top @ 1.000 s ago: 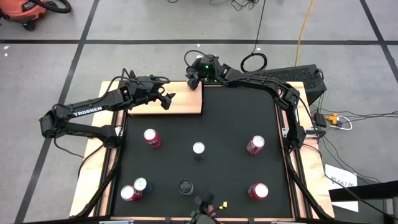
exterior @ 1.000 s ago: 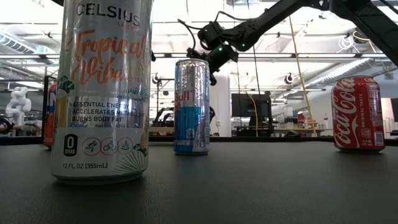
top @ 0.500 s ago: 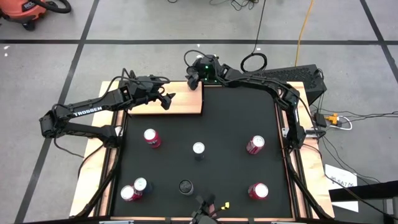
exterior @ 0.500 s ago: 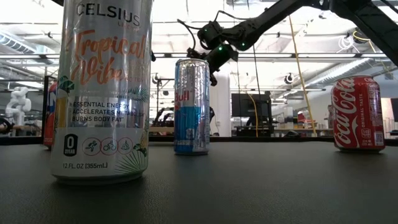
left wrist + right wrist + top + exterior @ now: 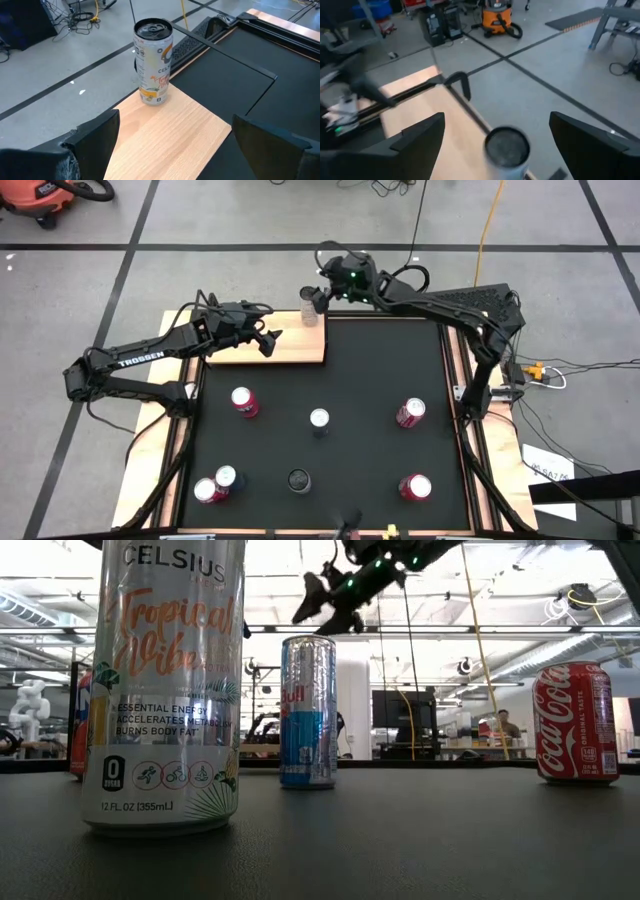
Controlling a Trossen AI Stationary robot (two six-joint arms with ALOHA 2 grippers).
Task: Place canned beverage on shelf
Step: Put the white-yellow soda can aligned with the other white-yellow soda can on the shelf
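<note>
A slim white-and-orange can stands upright on its base at the far right corner of the light wooden shelf, touched by no gripper. My right gripper hangs open above and just beyond the can; its wrist view looks down on the can's top between the spread fingers. My left gripper hovers open over the shelf's middle, pointing toward the can, with only bare board between its fingers.
Several more cans stand on the black mat: red ones, a silver-topped one, a dark one and a pair at the near left. The shelf's black rail runs along its far edge.
My right gripper has risen from the shelf's far right corner and drawn back toward the table's right. The can that it covered in the high view now shows, standing alone on the shelf. My left arm has kept still.
</note>
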